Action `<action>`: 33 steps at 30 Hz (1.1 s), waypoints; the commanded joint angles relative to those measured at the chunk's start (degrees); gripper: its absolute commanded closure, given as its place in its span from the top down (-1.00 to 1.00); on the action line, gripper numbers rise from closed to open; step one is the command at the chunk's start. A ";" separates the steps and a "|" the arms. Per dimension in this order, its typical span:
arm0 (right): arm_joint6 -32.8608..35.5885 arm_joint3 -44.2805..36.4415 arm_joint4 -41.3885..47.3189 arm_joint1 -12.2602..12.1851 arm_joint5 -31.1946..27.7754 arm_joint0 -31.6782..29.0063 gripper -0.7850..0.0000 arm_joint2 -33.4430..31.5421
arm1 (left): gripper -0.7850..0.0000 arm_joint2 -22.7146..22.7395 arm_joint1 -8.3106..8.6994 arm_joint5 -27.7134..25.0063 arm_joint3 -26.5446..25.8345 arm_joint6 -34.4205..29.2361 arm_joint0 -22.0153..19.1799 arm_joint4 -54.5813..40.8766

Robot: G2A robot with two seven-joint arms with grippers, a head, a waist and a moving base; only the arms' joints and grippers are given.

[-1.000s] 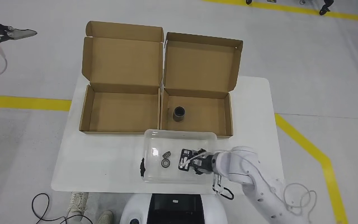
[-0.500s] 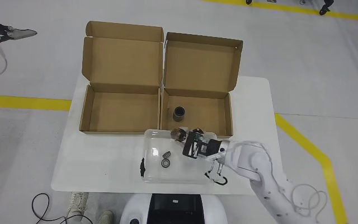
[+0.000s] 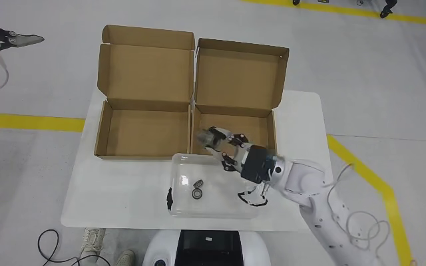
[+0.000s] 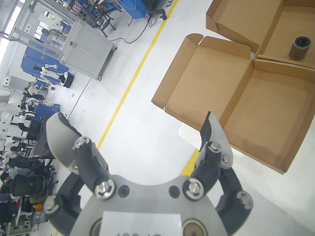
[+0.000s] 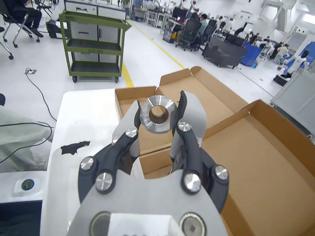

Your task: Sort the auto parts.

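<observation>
table: r pincer, bushing now over box

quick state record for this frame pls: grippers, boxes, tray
right gripper: shut on metal ring, over the left side of the right box
left gripper: open, nothing held
right box contents: dark cylinder, upright
left box: lid open
clear tray: two small bearings inside

Green cart beyond white table
</observation>
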State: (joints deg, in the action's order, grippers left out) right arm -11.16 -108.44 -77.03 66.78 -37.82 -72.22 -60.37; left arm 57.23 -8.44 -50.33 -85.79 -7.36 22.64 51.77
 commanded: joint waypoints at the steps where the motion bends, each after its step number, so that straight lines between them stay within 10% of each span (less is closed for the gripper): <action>1: -2.40 -0.08 -0.16 0.06 -0.08 0.51 -1.00 -0.13 | 1.00 0.00 0.00 0.00 0.00 0.00 0.00 0.00; 33: -8.79 -6.22 2.81 2.27 2.17 12.21 -1.00 2.65 | 1.00 0.00 0.00 0.00 0.00 0.00 0.00 0.00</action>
State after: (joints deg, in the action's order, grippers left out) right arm -19.98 -114.86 -74.11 69.00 -35.72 -60.08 -57.86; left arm 57.23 -8.44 -50.33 -85.79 -7.36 22.64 51.77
